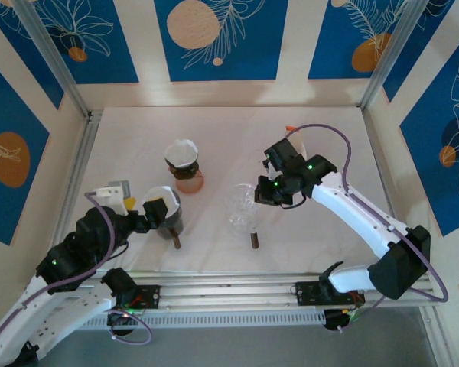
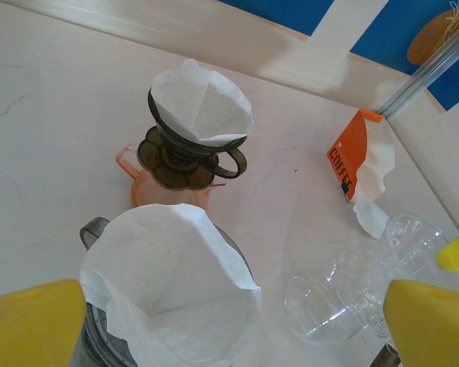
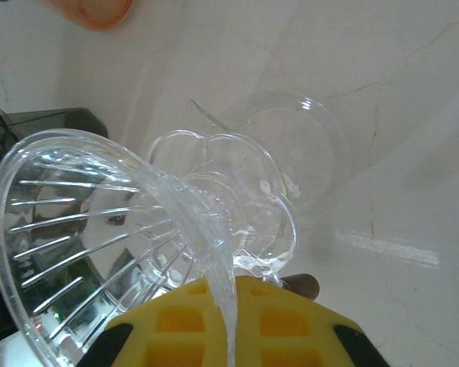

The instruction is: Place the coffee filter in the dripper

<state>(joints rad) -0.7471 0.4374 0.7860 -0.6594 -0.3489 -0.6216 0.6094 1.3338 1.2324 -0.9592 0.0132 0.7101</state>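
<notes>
A white coffee filter (image 2: 168, 283) sits open in a dark grey dripper (image 2: 92, 229) at the near left (image 1: 162, 208). My left gripper (image 2: 233, 321) hovers over it, open, its yellow fingers (image 2: 34, 325) wide apart and clear of the paper. A clear glass dripper (image 3: 99, 206) sits on a clear glass carafe near the table's middle (image 1: 243, 206). My right gripper (image 3: 229, 321) is shut on its rim wall, reaching in from the right (image 1: 262, 191). A second filter (image 2: 203, 103) sits in a bronze dripper (image 2: 180, 157).
The bronze dripper stands on an orange carafe (image 1: 189, 180) behind the grey one. An orange filter pack (image 2: 344, 157) with loose white papers lies at the back right. A brown wooden handle (image 1: 254, 241) lies in front of the glass dripper. Frame posts and walls bound the table.
</notes>
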